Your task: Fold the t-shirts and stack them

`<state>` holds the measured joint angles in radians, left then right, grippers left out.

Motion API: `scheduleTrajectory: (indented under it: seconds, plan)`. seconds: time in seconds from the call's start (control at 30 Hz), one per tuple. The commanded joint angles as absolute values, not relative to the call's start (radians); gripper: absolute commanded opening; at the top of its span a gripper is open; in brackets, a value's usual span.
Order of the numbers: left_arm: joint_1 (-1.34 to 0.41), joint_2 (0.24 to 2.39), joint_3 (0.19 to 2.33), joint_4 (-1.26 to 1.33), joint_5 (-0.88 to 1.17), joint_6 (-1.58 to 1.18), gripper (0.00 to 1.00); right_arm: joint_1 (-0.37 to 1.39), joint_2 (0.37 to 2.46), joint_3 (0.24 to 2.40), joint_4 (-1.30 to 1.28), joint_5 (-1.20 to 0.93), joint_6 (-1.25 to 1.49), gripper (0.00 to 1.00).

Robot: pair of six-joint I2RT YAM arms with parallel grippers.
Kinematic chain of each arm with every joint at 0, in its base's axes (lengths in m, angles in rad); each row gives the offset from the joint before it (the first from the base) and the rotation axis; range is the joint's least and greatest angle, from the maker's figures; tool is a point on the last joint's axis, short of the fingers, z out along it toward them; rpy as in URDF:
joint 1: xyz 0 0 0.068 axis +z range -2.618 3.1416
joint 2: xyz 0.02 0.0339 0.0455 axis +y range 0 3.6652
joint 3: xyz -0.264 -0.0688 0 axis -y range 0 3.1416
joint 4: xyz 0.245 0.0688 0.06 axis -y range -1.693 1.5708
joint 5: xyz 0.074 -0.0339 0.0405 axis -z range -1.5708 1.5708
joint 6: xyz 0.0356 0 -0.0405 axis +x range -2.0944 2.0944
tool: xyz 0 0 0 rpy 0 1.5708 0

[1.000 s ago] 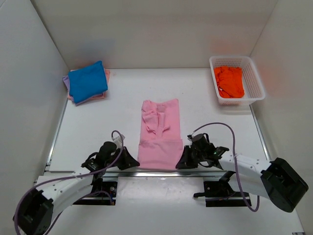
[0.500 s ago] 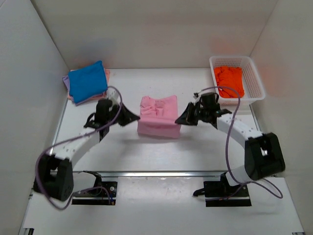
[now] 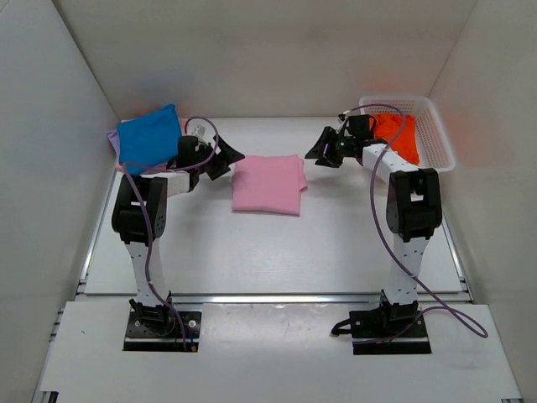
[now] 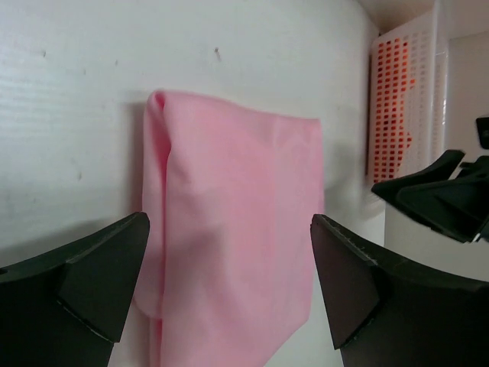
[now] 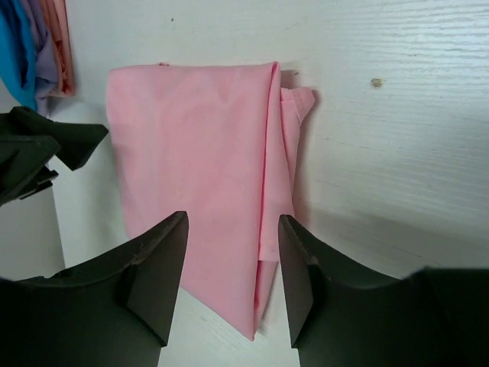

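A white table (image 3: 252,252) is seen from above, with two arms stretched out over it. A white basket (image 3: 440,138) is set at the upper right of the frame, and an orange shirt (image 3: 394,138) is bunched up inside it. A pink shirt (image 3: 267,184) is laid flat on the table in the middle of the frame, folded into a neat square. A blue shirt (image 3: 149,138) is stacked at the upper left, with a bit of a lavender shirt (image 3: 112,138) seen under it.

The left gripper (image 3: 228,161) is held just beside the left edge of the pink shirt. Its fingers are spread wide and nothing is held in them. The right gripper (image 3: 317,149) is held near the shirt's upper right corner. Its fingers are also parted, and nothing is held between them.
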<state>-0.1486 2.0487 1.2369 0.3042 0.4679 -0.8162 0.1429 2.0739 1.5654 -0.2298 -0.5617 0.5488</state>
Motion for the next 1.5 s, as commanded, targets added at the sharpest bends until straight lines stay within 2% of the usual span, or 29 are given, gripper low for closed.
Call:
scheduleTrajectory:
  seconds: [0.0, 0.13, 0.33, 0.53, 0.67, 0.87, 1.1, 1.17, 1.2, 1.23, 1.27, 1.33, 1.47]
  plan:
    - [-0.156, 1.931, 1.169, 0.388, 0.477, -0.763, 0.98, 0.146, 2.005, 1.549, -0.21, -0.534, 0.491, 0.48]
    - [-0.147, 1.902, 1.14, 0.307, 0.497, -0.698, 0.99, 0.152, 2.042, 1.581, -0.283, -0.534, 0.434, 0.48]
    - [-0.192, 1.916, 1.195, 0.077, 0.333, -0.542, 0.99, 0.166, 2.072, 1.556, -0.281, -0.532, 0.425, 0.48]
    - [-0.282, 2.028, 1.403, -0.17, 0.178, -0.419, 0.99, 0.166, 1.985, 1.447, -0.216, -0.535, 0.452, 0.47]
    - [-0.322, 2.069, 1.437, -0.19, 0.183, -0.358, 0.99, 0.16, 1.921, 1.37, -0.164, -0.56, 0.492, 0.46]
    - [-0.37, 2.149, 1.54, -0.38, 0.103, -0.252, 0.99, 0.135, 1.829, 1.309, -0.14, -0.587, 0.511, 0.45]
    - [-0.4, 2.186, 1.545, -0.409, 0.112, -0.229, 0.97, 0.104, 1.723, 1.232, -0.112, -0.623, 0.537, 0.42]
    - [-0.411, 2.206, 1.56, -0.426, 0.118, -0.221, 0.84, 0.083, 1.695, 1.21, -0.107, -0.635, 0.543, 0.41]
    - [-0.411, 2.21, 1.565, -0.437, 0.12, -0.225, 0.66, 0.075, 1.689, 1.191, -0.094, -0.64, 0.542, 0.4]
    - [-0.41, 2.218, 1.566, -0.442, 0.12, -0.222, 0.24, 0.074, 1.677, 1.181, -0.095, -0.647, 0.546, 0.39]
    - [-0.414, 2.22, 1.562, -0.448, 0.088, -0.232, 0.11, 0.065, 1.663, 1.171, -0.08, -0.652, 0.551, 0.39]
    - [-0.429, 2.223, 1.566, -0.469, 0.068, -0.221, 0.0, 0.055, 1.644, 1.151, -0.075, -0.664, 0.552, 0.38]
    - [-0.414, 2.224, 1.638, -0.546, 0.037, -0.19, 0.0, 0.037, 1.617, 1.134, -0.072, -0.686, 0.557, 0.37]
